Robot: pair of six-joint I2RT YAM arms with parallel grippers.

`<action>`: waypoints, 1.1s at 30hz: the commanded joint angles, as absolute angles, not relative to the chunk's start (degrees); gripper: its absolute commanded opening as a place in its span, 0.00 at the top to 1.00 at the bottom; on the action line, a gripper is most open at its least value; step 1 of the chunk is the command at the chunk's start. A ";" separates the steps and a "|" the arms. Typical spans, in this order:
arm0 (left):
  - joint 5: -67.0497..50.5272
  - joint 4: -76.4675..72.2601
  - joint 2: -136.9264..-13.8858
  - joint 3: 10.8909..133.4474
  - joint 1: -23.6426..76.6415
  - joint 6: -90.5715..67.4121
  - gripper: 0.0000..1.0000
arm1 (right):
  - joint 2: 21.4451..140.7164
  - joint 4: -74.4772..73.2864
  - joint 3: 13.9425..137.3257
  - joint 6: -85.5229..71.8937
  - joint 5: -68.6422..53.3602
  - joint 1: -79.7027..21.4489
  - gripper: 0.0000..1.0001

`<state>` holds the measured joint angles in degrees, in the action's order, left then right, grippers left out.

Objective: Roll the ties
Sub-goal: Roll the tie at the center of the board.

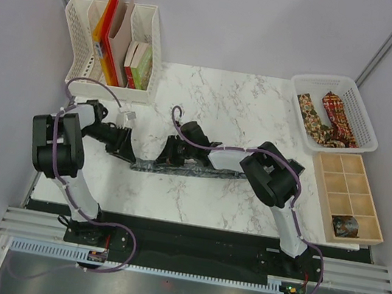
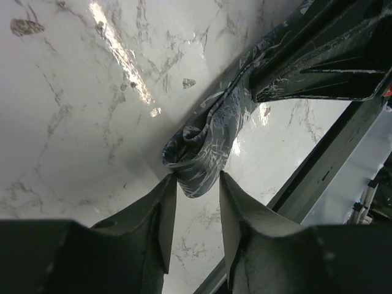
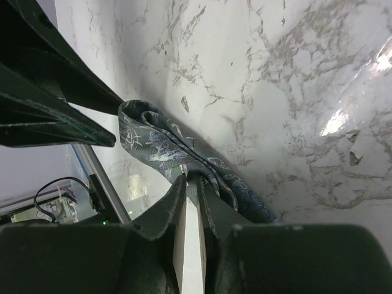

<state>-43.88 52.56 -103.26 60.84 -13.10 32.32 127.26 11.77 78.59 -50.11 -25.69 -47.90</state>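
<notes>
Grey-green tie (image 1: 196, 170) lies on the table (image 1: 225, 107), stretched left to right close to the near edge, between the two arms. Its left end is curled over into a loose loop.

Arm pose:
- Left arm: elbow raised by the left table edge, forearm reaching right and low. Left gripper (image 2: 197, 184) sits at the curled end.
- Right arm: elbow high over the right half, forearm reaching left. Right gripper (image 3: 191, 182) is down on the grey-green tie just right of the left gripper, near it but apart.

Edges and room:
- Black rail (image 1: 190, 230) runs along the near edge, close in front of the grey-green tie.
- Open marble runs from it back to the rack (image 1: 76, 31) at far left.
- Basket (image 1: 326, 79) at far right holds a brown tie (image 1: 307, 111) and a red tie (image 1: 335, 113).
- Tray (image 1: 345, 171) sits just in front of the basket, with one rolled tie (image 1: 345, 227) in its nearest left cell.
- All of these are well apart from both grippers.

Jaws:
- Left: apart. Fingertips (image 2: 170, 193) flank the curled end, which sits in the mouth. No clear pinch.
- Right: nearly together, clamped on a fold of the grey-green tie at the tips.
</notes>
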 commanded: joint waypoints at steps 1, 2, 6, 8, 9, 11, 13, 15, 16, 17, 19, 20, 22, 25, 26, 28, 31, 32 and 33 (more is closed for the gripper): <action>-48.34 51.77 -106.34 65.21 -13.10 30.59 0.63 | 130.08 7.91 79.72 -47.81 -21.10 -48.16 0.80; -48.51 51.07 -106.78 65.65 -13.10 29.89 0.63 | 130.25 7.91 79.98 -47.73 -21.09 -48.08 0.80; -48.60 49.31 -107.93 67.15 -13.18 27.43 0.66 | 131.13 7.82 81.73 -47.64 -20.83 -48.08 0.80; -48.60 49.22 -107.93 67.41 -13.18 26.98 0.71 | 131.31 7.91 82.00 -47.64 -20.66 -48.08 0.80; -48.78 49.22 -107.76 67.15 -13.18 26.81 0.72 | 131.40 7.91 82.18 -47.72 -20.65 -48.08 0.80; -48.52 49.22 -107.05 66.80 -13.18 26.89 0.77 | 131.40 7.91 82.18 -47.72 -20.57 -48.08 0.79; -47.81 49.22 -106.53 66.62 -13.18 26.81 0.83 | 131.22 7.91 82.09 -47.90 -20.65 -48.08 0.80; -47.55 49.13 -105.56 66.62 -13.01 26.46 0.88 | 131.05 7.82 82.09 -47.99 -20.57 -47.99 0.79; -47.81 49.30 -105.12 66.45 -12.92 26.37 0.93 | 131.04 7.74 82.18 -47.99 -20.65 -48.08 0.79; -47.99 49.31 -104.25 66.36 -12.75 26.11 0.96 | 131.04 7.73 82.18 -47.99 -20.65 -48.08 0.79; -48.86 49.75 -103.36 66.18 -11.78 25.75 0.98 | 131.04 7.73 82.09 -47.90 -20.74 -48.08 0.79; -48.87 49.83 -102.49 66.18 -11.17 25.58 0.98 | 131.04 7.73 82.00 -47.99 -20.83 -48.08 0.79; -48.52 49.92 -101.96 65.83 -8.98 25.05 0.98 | 131.22 7.73 81.91 -47.99 -21.09 -48.08 0.79; -48.78 49.92 -102.13 66.09 -6.52 24.08 0.98 | 130.96 7.74 81.74 -47.99 -21.09 -48.08 0.79; -48.87 49.83 -102.22 66.27 -5.98 23.73 0.98 | 130.87 7.73 81.65 -47.99 -21.09 -47.99 0.79; -48.95 49.31 -102.74 66.62 -4.32 22.77 0.98 | 130.78 7.73 81.65 -48.08 -21.27 -47.99 0.79; -49.04 48.08 -103.36 67.15 -2.12 21.27 0.98 | 130.61 7.82 81.74 -48.25 -21.44 -48.08 0.79; -49.13 47.64 -103.53 67.06 -1.59 20.75 0.98 | 130.52 7.74 81.74 -48.25 -21.45 -48.08 0.79; -48.78 47.20 -103.71 66.97 -1.06 19.87 0.98 | 130.52 7.73 81.74 -48.25 -21.45 -48.08 0.79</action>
<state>-46.76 49.76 -103.66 65.67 -3.03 24.23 129.12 11.53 81.80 -49.63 -24.23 -47.90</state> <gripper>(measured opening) 0.028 0.208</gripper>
